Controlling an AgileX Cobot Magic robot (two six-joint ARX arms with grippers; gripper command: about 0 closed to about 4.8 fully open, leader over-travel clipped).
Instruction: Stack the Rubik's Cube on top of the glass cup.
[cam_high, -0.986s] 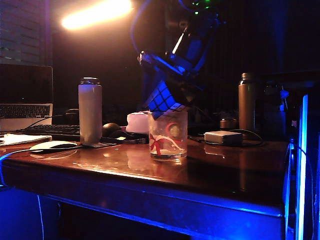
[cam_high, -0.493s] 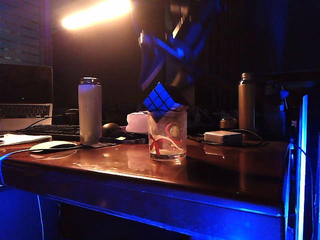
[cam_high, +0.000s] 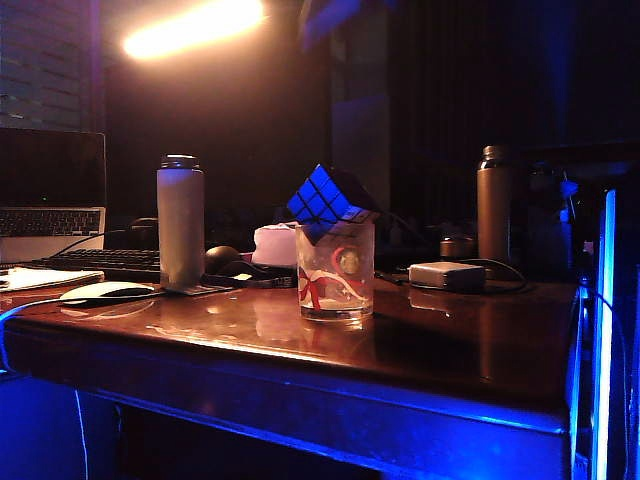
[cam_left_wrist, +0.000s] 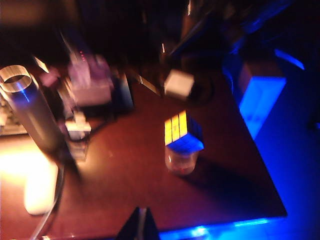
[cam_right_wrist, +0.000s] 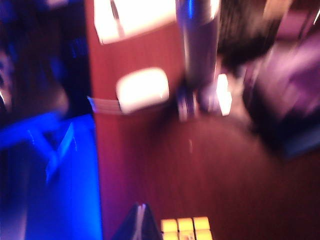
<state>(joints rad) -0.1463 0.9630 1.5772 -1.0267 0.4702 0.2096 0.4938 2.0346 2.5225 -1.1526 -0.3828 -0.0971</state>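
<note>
Rubik's Cube (cam_high: 327, 196) sits tilted, corner-down, in the glass cup (cam_high: 336, 270) rim; right gripper (cam_right_wrist: 142, 220) pinched empty, cube at its 3 o'clock; left gripper (cam_left_wrist: 141, 224) also closed, cube toward 1 o'clock, farther off.

Exterior view: low, near desk (cam_high: 440, 350) edge height, facing level across it, fairly close. Left wrist view: high above, looking down over the whole desk. Right wrist view: also downward, blurred. All three share the Rubik's Cube (cam_high: 325, 195) and desktop.
</note>
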